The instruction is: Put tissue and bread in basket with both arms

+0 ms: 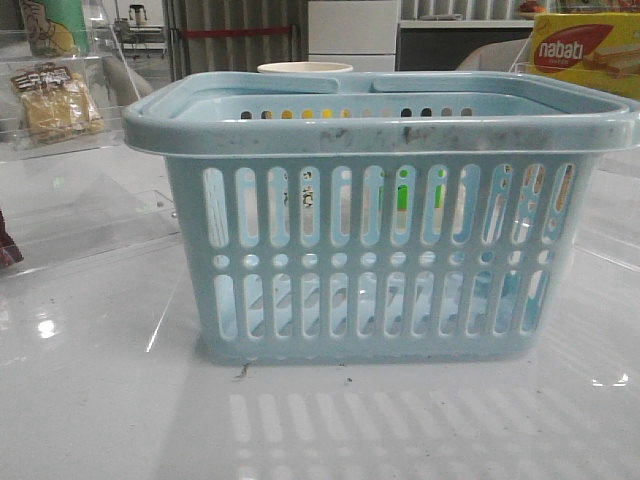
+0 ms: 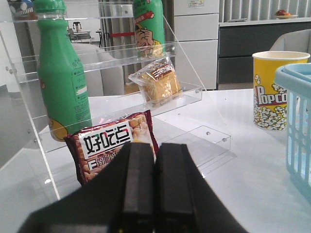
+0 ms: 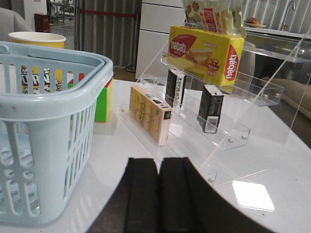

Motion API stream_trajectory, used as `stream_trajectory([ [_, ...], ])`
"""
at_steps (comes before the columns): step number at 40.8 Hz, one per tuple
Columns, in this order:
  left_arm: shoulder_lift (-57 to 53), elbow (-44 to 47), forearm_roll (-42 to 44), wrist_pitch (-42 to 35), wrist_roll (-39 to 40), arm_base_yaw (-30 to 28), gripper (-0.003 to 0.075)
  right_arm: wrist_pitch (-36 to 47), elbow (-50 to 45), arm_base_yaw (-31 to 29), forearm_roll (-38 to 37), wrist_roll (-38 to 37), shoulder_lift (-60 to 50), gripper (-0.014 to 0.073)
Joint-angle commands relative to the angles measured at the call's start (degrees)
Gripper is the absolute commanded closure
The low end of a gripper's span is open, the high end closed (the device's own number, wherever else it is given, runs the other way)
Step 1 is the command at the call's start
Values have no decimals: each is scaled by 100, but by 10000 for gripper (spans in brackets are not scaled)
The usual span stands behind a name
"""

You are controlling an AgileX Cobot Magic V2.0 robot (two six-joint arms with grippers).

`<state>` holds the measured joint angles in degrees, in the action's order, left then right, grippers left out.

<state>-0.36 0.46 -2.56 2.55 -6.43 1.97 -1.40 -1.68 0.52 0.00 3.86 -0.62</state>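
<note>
The light-blue slotted basket (image 1: 380, 220) stands in the middle of the table; nothing shows inside it from here. The bread (image 1: 55, 100), a clear packet of tan pieces, lies on a clear shelf at the far left; it also shows in the left wrist view (image 2: 158, 85). My left gripper (image 2: 155, 160) is shut and empty, well short of the bread. Two small near-black tissue packs (image 3: 210, 109) (image 3: 175, 87) stand upright on the clear stepped shelf in the right wrist view. My right gripper (image 3: 158, 167) is shut and empty, short of that shelf, with the basket (image 3: 43, 111) beside it.
On the left shelf stand a green bottle (image 2: 60, 77) and a red snack bag (image 2: 109, 145). A yellow popcorn cup (image 2: 272, 90) stands behind the basket. On the right shelf sit a nabati box (image 3: 206, 53) and a tan box (image 3: 150, 114). A coloured cube (image 3: 103, 99) sits beside the basket.
</note>
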Motion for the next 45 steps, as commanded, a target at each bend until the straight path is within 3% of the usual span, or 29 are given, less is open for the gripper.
stream_trajectory([
  [1, -96, -14, -58, -495, 37, 31, 629, 492, -4, -16, -55, 8, -101, 539],
  [30, -96, -14, -58, -560, 37, 31, 629, 631, -4, -16, -55, 8, -101, 539],
  [37, -96, -136, -58, -901, 37, 31, 629, 1232, 128, -16, -50, 8, -101, 539],
  [45, -47, -1192, -58, -555, 37, 31, 629, 140, 1514, -16, -50, 8, -19, 539],
])
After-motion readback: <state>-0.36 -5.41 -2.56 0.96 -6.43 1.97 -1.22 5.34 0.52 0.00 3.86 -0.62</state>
